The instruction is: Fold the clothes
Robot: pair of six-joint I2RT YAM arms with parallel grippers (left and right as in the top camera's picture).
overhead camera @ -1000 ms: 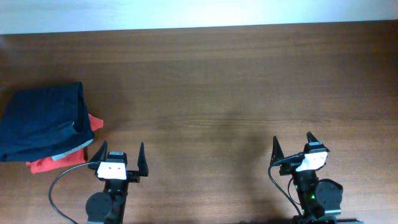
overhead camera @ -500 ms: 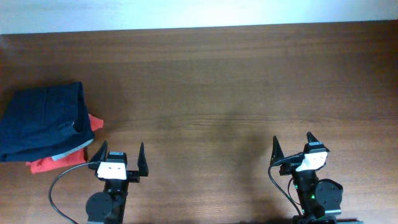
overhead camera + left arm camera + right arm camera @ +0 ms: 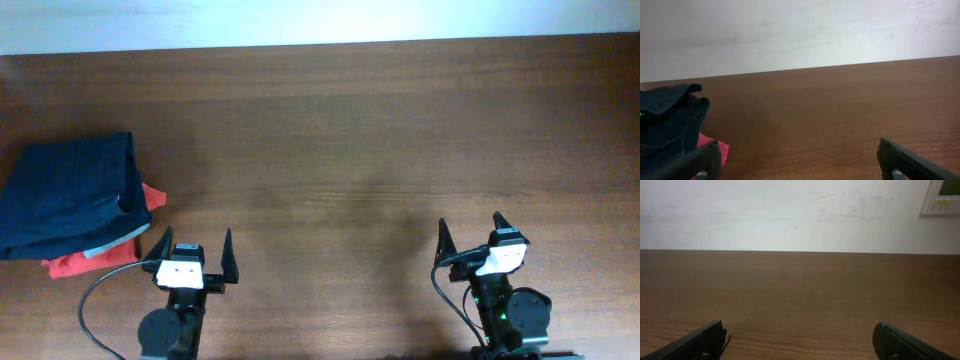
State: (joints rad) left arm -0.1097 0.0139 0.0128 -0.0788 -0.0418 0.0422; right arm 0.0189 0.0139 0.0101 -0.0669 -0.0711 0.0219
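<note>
Sitting at the left edge of the table (image 3: 380, 130), the clothes (image 3: 70, 195) lie as a navy bundle on top of a red garment (image 3: 68, 266). The red one pokes out beneath, at the front & right. The left gripper (image 3: 198, 240) is parked near the bundle, fingers spread, holding nothing. The right gripper (image 3: 470, 222) is well apart from it, also spread & empty.

Main risk: a pinch that goes too deep at the bundle's near edge would catch the red layer too, since the two are touching, and drag both out together. A pull from one corner only would prob. unroll the bundle unevenly and leave it twisted. The bundle sits right at the table edge, so a sideways nudge from the left arm could push cloth over the side. The right arm needs a long reach across, w/ little margin. From overhead the bundle may already be partly folded, but I can't tell how the layers run.
</note>
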